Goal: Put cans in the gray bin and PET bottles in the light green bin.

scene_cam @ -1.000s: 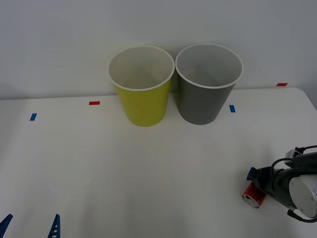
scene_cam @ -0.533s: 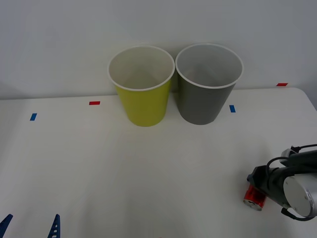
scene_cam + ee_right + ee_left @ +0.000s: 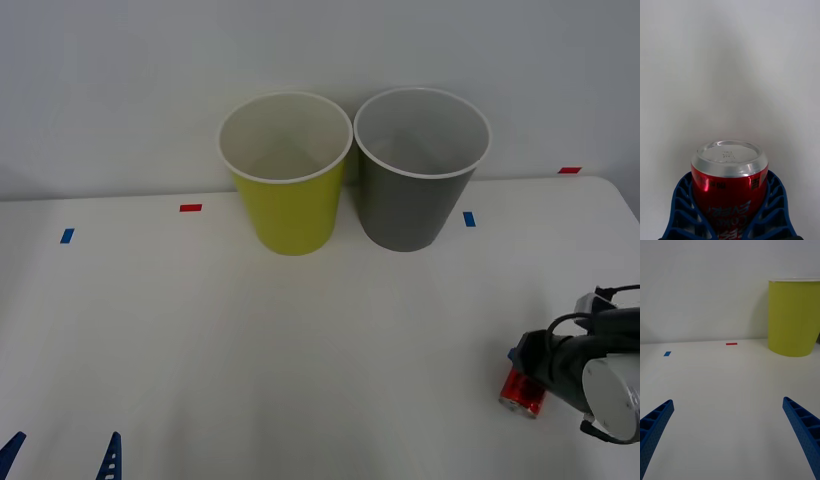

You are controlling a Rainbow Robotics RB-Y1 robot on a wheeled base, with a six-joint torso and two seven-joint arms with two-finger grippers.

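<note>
Table: my white table [image 3: 300,350] holds everything, with small red and blue tape marks near its far edge.
Light green bin: the yellow-green bin [image 3: 287,175] stands upright at the far side of my table. I see it from my left wrist too [image 3: 793,317].
Gray bin: the dark gray bin [image 3: 420,170] stands just beside the green one, on my right. Their white rims almost touch.
Right pincer: my right pincer [image 3: 730,221] is low at the near right corner of the table. Its two blue fingers [image 3: 681,210] hug the can from both sides.
Left pincer: my left pincer [image 3: 730,435] waits at the near left of the table, its fingers spread wide with nothing between them.
Can: the little red can [image 3: 524,390] with white letters and a silver top [image 3: 728,155] sits in my right pincer, far from both bins.
</note>
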